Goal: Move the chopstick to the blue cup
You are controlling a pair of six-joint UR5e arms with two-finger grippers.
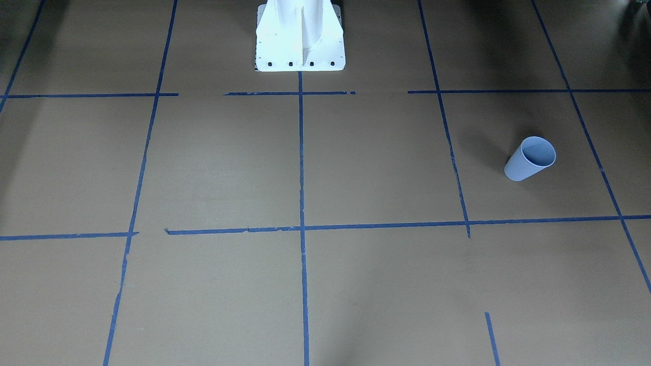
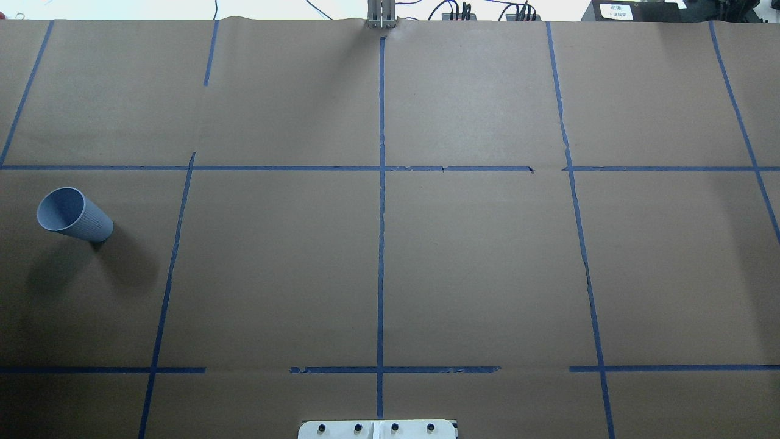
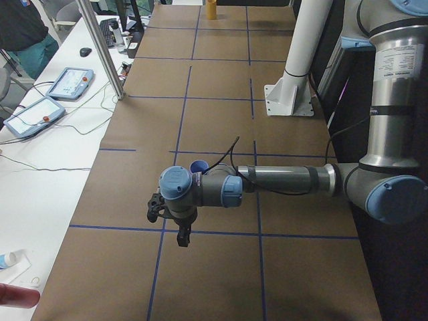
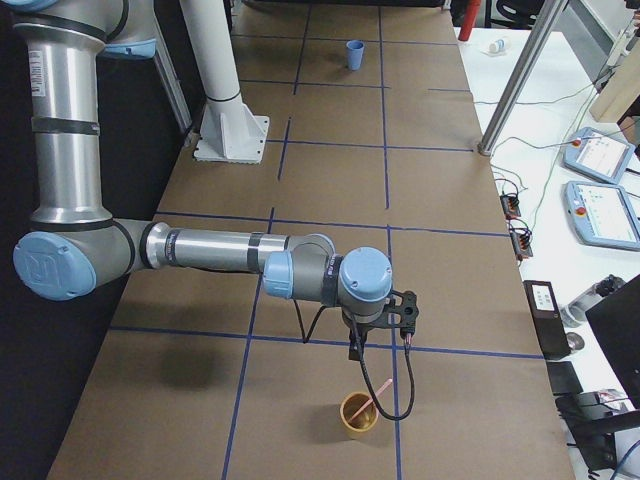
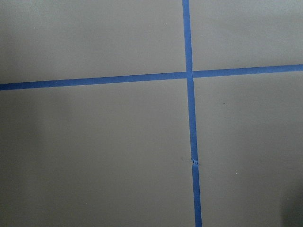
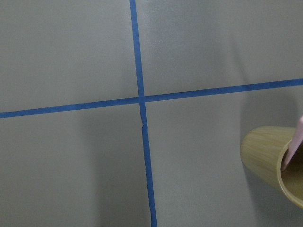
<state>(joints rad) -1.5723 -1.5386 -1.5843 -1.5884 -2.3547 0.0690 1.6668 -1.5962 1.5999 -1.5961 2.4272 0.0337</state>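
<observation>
None of the transfer looks done to us: the chopstick (image 4: 378, 392) leans in a tan cup (image 4: 350, 425) near the right end of the tabletop (image 4: 450, 280), well apart from the empty blue cup (image 2: 74, 214) at the left end. Our right hand (image 4: 356, 350) hangs near the tan cup, our left hand (image 3: 182, 241) near the blue one; we cannot tell if either is wide or narrow, and only taped paper (image 2: 274, 274) lies between the cups.

overhead and front-facing cameras look down from opposite sides, sharing the blue cup (image 2: 74, 214); wrist cameras face the table (image 5: 94, 142) close up.
</observation>
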